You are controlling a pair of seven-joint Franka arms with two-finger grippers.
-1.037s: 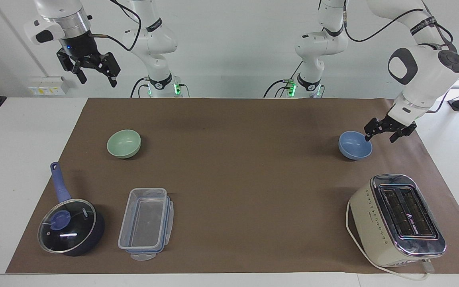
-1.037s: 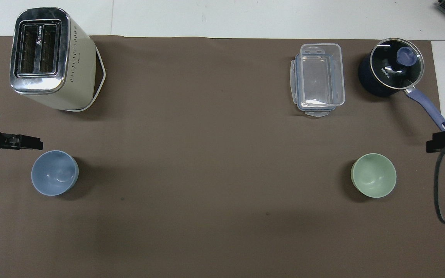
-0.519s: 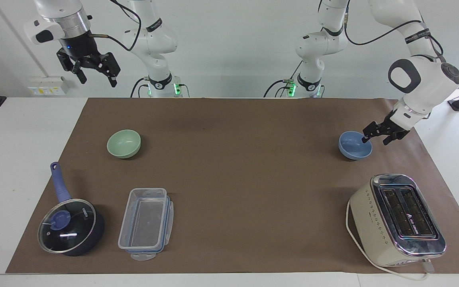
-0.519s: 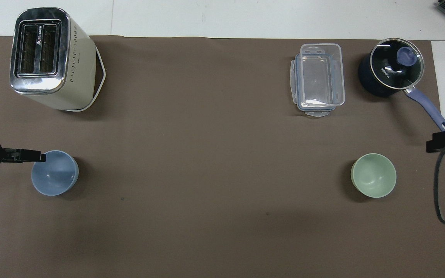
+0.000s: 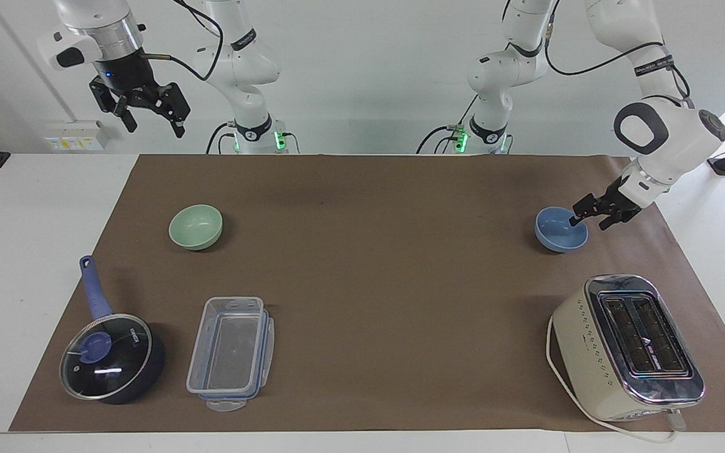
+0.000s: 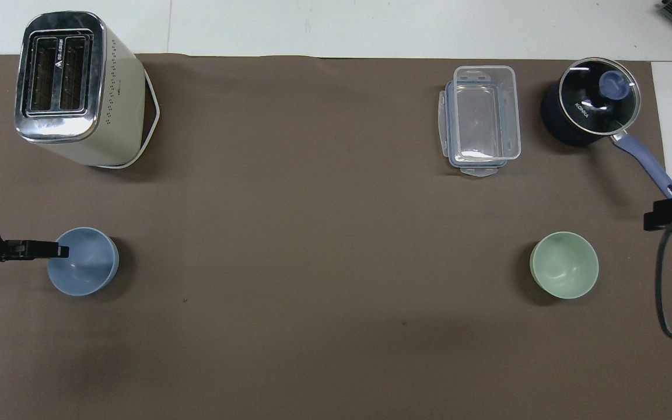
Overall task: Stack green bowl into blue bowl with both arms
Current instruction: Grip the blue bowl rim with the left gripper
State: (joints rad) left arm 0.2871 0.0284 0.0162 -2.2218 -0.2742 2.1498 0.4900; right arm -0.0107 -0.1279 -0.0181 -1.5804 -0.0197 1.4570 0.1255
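green bowl (image 5: 196,226): pale mint, upright, empty, on surface (image 5: 375,251) toward right arm's end | blue bowl (image 5: 561,229): periwinkle, upright, same size, toward left arm's end, well apart from green

White worktop (image 5: 35,207) under a brown mat (image 5: 369,264); plain white wall (image 5: 362,69) with a socket strip (image 5: 76,135).
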